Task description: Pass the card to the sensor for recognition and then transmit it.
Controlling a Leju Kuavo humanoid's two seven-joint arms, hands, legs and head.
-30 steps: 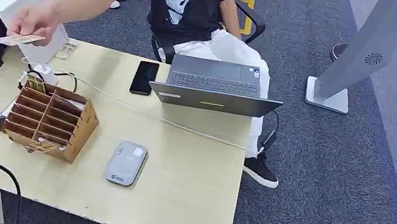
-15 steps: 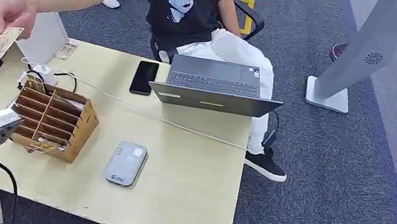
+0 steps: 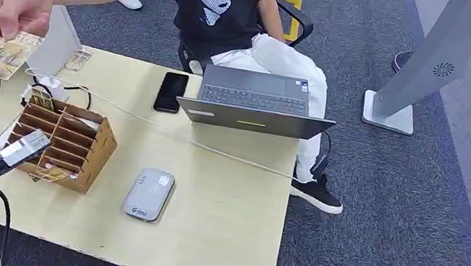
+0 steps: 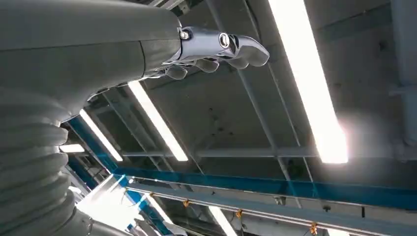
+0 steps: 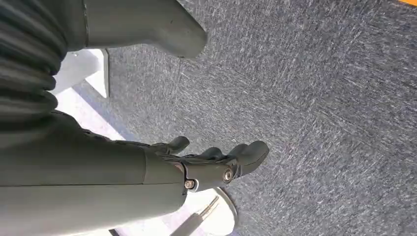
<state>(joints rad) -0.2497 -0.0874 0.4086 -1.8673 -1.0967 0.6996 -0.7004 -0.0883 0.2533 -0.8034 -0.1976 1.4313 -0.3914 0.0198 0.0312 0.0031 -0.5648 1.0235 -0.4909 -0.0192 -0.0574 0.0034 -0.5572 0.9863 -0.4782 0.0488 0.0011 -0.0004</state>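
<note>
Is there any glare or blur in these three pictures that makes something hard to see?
Left wrist view: the ceiling lamps glare white and wash out their edges; the left hand against them looks dark but sharp. Head view: even light, no strong glare; the card in the person's hand is slightly soft, its print unreadable. Right wrist view: the carpet is evenly lit and the right hand is clear.
</note>
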